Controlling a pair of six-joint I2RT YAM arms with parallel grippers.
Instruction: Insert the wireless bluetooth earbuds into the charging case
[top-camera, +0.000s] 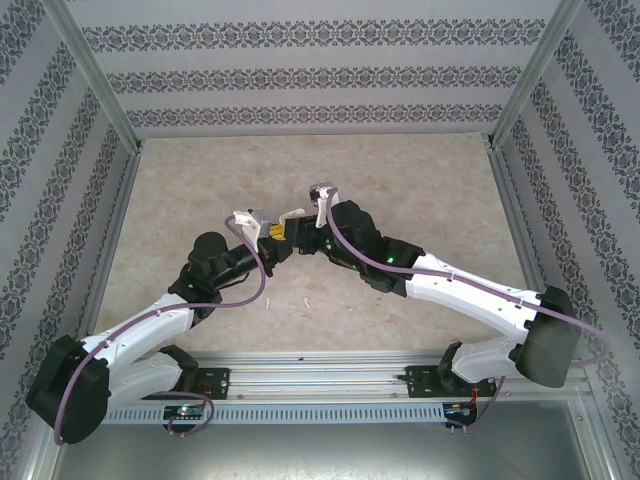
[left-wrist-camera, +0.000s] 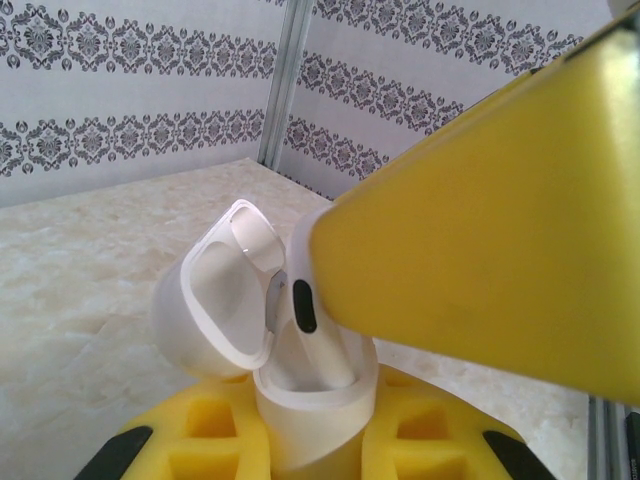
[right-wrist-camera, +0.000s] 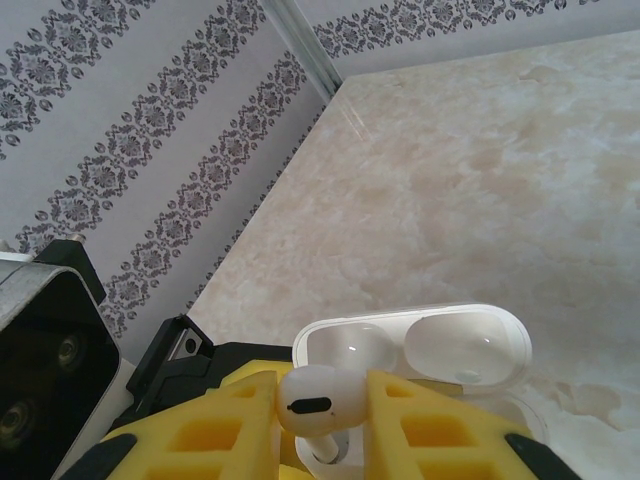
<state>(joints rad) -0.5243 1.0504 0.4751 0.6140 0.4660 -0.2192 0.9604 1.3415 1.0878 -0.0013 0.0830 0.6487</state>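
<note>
I'm steadying the open case (left-wrist-camera: 220, 290), clamped in the left gripper (left-wrist-camera: 305, 455); the right gripper (right-wrist-camera: 325, 435) is pinching an earbud (right-wrist-camera: 318, 398) at its socket.

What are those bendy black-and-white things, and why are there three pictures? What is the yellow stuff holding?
Those are two black-and-white robot arms bolted at the edge of a pale marbled table. One picture looks down from above; the other two come from a little camera on each wrist. Each arm ends in a yellow two-fingered tool. The left tool is shut on a small white rounded plastic charging case with its lid flipped open. The right tool pinches one tiny white plastic earbud at the case's opening. On the table near the arms lie two loose earbuds like it.
</note>
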